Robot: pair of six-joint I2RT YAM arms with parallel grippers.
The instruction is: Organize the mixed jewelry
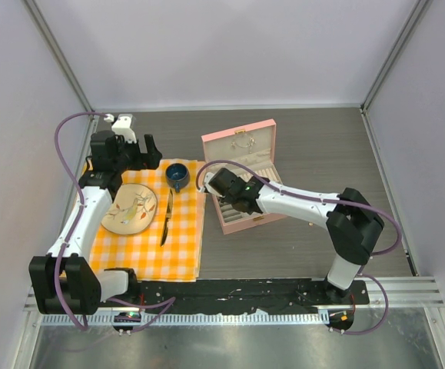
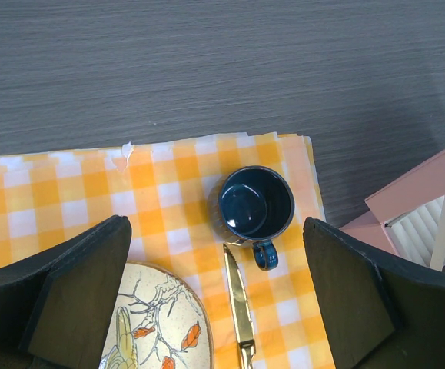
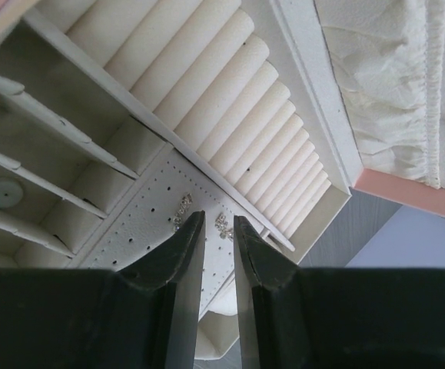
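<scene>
The right gripper [image 3: 218, 221] hangs over the perforated panel [image 3: 141, 231] of the open pink box [image 1: 249, 224], its fingers nearly together, a thin slit between them with nothing in it; two tiny sparkly earrings [image 3: 182, 209] lie on that panel just past the fingertips, one to the left of the slit, the other in line with it, each a short cluster running roughly along the fingers. The left gripper [image 2: 216, 227], spread wide above the blue cup [image 2: 254, 201], is well apart; the right arm looks the one to take them.
</scene>
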